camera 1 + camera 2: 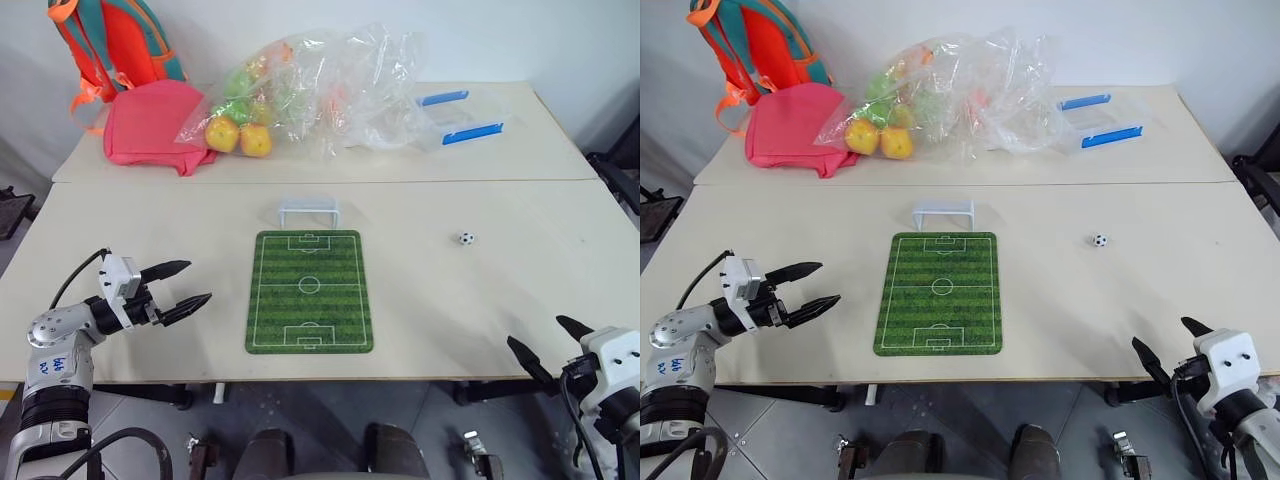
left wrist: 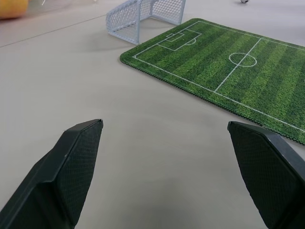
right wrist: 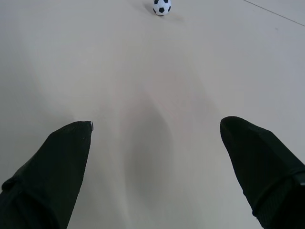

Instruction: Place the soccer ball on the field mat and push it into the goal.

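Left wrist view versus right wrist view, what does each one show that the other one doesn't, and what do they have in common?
The left wrist view alone has the field mat and the goal standing at its end, plus part of a yellow-orange fruit; the open left gripper frames them. The right wrist view alone has the open right gripper, with bare table ahead of it. Both share the table and the soccer ball, which lies on the table off the mat, cut off at the edge of the left wrist view.
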Robot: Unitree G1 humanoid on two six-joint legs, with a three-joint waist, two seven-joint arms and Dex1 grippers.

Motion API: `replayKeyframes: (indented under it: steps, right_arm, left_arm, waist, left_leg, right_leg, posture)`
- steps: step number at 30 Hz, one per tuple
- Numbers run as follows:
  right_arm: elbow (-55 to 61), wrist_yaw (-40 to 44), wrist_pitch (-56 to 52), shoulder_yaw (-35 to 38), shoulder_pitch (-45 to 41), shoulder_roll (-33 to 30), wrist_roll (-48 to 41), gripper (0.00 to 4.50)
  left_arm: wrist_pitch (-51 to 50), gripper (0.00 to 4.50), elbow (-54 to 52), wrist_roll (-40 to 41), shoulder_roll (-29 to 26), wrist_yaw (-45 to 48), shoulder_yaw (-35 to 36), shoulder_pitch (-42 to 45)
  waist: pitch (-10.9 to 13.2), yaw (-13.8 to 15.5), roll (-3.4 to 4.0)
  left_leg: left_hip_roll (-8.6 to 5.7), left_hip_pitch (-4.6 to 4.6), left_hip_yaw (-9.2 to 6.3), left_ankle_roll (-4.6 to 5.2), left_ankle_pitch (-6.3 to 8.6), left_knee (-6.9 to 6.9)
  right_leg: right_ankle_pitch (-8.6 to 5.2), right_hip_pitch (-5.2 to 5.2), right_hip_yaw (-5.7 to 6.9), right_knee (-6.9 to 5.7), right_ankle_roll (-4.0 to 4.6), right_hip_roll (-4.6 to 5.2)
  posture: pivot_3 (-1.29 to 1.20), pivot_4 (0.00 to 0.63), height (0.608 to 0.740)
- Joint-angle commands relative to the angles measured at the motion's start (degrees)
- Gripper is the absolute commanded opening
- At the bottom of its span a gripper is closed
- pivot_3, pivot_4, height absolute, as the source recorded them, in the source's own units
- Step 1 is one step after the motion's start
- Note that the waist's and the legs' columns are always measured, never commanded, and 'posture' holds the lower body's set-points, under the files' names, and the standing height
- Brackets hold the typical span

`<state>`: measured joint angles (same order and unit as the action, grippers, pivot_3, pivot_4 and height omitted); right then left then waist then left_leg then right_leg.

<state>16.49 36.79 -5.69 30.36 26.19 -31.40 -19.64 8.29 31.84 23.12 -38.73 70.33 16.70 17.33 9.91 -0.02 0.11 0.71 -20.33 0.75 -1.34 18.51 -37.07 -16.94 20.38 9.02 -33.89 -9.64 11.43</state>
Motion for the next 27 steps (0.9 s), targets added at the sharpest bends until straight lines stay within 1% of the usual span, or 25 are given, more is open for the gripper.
replayKeyframes:
  steps: [1,4,10,13,16,19,21,24,27]
  right_arm:
    - [2.16,-0.86,-0.34,1.76,-0.15,-0.92,-0.12,4.50]
    - [2.66,-1.19,-1.30,1.78,-0.40,-1.08,-0.10,4.50]
    - [7.51,-3.32,-11.28,4.77,-4.36,-4.54,-4.97,4.50]
    - [9.00,-4.78,-19.63,5.04,-10.80,-8.66,-8.73,4.50]
    - [8.41,-4.58,-25.64,4.01,-17.16,-11.72,-12.31,4.50]
    - [3.67,-3.25,-29.17,-0.33,-26.28,-14.59,-13.40,4.50]
    - [-1.20,-2.85,-29.33,-3.92,-32.00,-15.37,-11.70,4.50]
    - [-7.60,-1.54,-28.73,-7.96,-37.58,-15.68,-9.58,4.50]
    - [-21.70,1.10,-23.35,-15.41,-46.73,-15.32,-3.43,4.50]
  left_arm:
    - [0.91,4.46,-0.82,0.46,0.01,0.20,0.13,0.31]
    - [-1.01,4.46,-1.22,0.65,0.20,-1.37,0.37,0.67]
    - [-5.64,4.46,-5.15,2.34,0.37,-4.19,1.08,0.89]
    - [-8.94,4.46,-9.21,3.38,0.63,-4.69,0.32,0.22]
    - [-8.44,4.46,-12.27,2.85,1.26,-4.77,-0.49,-0.35]
    - [-8.63,4.46,-14.66,3.07,2.28,-4.47,-1.45,-0.01]
    - [-8.98,4.46,-15.97,3.48,3.08,-4.48,-2.11,0.70]
    - [-10.09,4.46,-17.85,4.87,4.03,-3.67,-2.73,1.38]
    - [-10.94,4.46,-19.38,5.77,5.24,-2.39,-4.45,3.34]
  waist:
    - [0.00,-0.01,0.00]
    - [0.00,0.00,0.00]
    - [0.01,-0.06,-0.01]
    - [0.01,-0.13,-0.02]
    - [0.03,-0.01,-0.05]
    - [0.05,0.01,-0.08]
    - [0.12,-0.03,-0.19]
    - [0.15,0.17,-0.25]
    - [0.16,-0.10,-0.27]
  left_leg:
    - [0.00,0.00,0.00,0.00,0.00,0.00]
    - [0.01,0.00,0.00,0.00,0.00,0.00]
    - [0.01,-0.04,0.01,0.01,0.01,-0.04]
    - [0.06,-0.03,0.03,0.01,0.01,-0.05]
    - [0.06,-0.04,0.06,0.01,0.01,-0.07]
    - [0.09,-0.06,0.05,0.00,0.01,-0.07]
    - [0.09,-0.10,0.05,0.00,0.01,-0.09]
    - [0.08,-0.17,0.04,0.00,0.01,-0.14]
    - [0.07,-0.28,0.04,0.01,0.02,-0.15]
  right_leg:
    - [0.00,0.00,0.00,0.00,0.00,0.00]
    - [0.00,0.00,-0.01,0.00,0.00,0.00]
    - [0.01,0.03,-0.03,0.00,0.02,0.00]
    - [0.03,0.05,-0.04,-0.02,0.04,-0.03]
    - [0.04,0.07,-0.06,-0.01,0.07,-0.04]
    - [0.05,0.08,-0.04,0.01,0.07,-0.09]
    - [0.05,0.10,-0.04,0.02,0.07,-0.09]
    - [0.05,0.12,-0.02,0.03,0.07,-0.08]
    - [0.05,0.18,0.02,0.05,0.07,-0.08]
  posture:
    - [0.00,0.150,0.740]
    - [0.00,0.150,0.740]
    - [0.00,0.150,0.740]
    - [0.00,0.150,0.740]
    - [0.00,0.150,0.740]
    - [0.00,0.150,0.740]
    - [0.00,0.150,0.740]
    - [0.00,0.150,0.740]
    - [0.00,0.150,0.740]
